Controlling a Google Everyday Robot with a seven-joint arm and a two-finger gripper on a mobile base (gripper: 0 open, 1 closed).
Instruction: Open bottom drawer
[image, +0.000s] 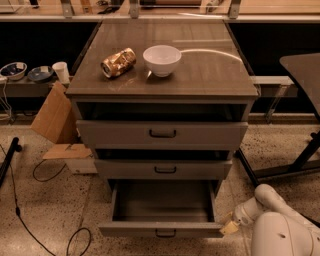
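Camera view: one grey cabinet (210, 75) with three drawers, each with one small black bar handle. The top drawer (120, 134) and middle drawer (200, 169) stand slightly out. The bottom drawer (130, 230) is pulled far out at floor level, showing a plain, bare grey box inside.

On the smooth, glossy cabinet top sit one round white bowl (162, 60) and, just to its left, one crushed golden can (118, 62) lying on its side.

One white arm (280, 225), rounded and smooth, enters from the lower right. Its gripper (230, 226) is low at the right end of the bottom drawer's front, touching or just beside that corner. It is slightly parted, most likely closed on something.

The floor (45, 220) is speckled terrazzo. Left of the cabinet lean two pieces of brown cardboard (52, 115), and black cable (50, 177) loops over the floor. A low ledge behind them holds one white cup (62, 72) and two small bowls (14, 70). One dark table (302, 65) stands at the right edge.
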